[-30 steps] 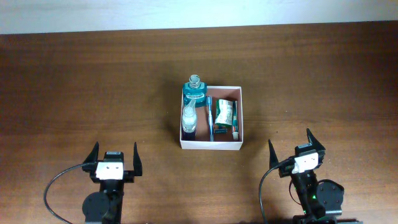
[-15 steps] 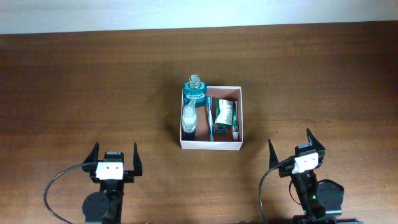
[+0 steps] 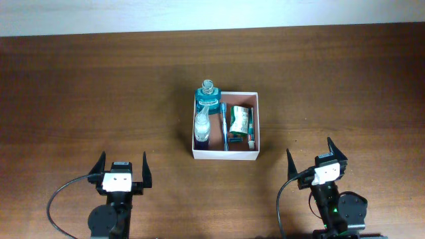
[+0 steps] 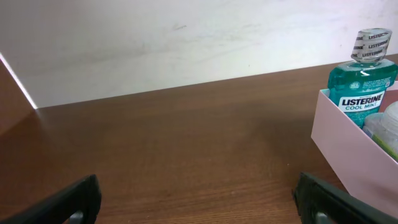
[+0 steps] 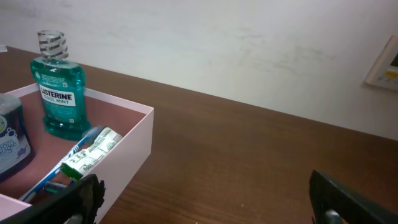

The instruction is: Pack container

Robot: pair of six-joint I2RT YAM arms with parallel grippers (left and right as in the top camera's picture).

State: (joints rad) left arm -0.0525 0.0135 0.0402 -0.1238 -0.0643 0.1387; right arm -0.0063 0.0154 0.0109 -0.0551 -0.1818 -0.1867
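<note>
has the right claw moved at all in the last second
No. In the overhead view the right claw sits at the same spot as before, nearer the camera's bottom edge than the container and off its right corner, open and empty.

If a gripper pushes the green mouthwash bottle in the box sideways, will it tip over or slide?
Likely it tips: the mouthwash bottle stands upright, tall with a narrow neck. It looks filled to the shoulder, so probably heavy for its size. The container wall beside it may stop a fall outward.
</note>
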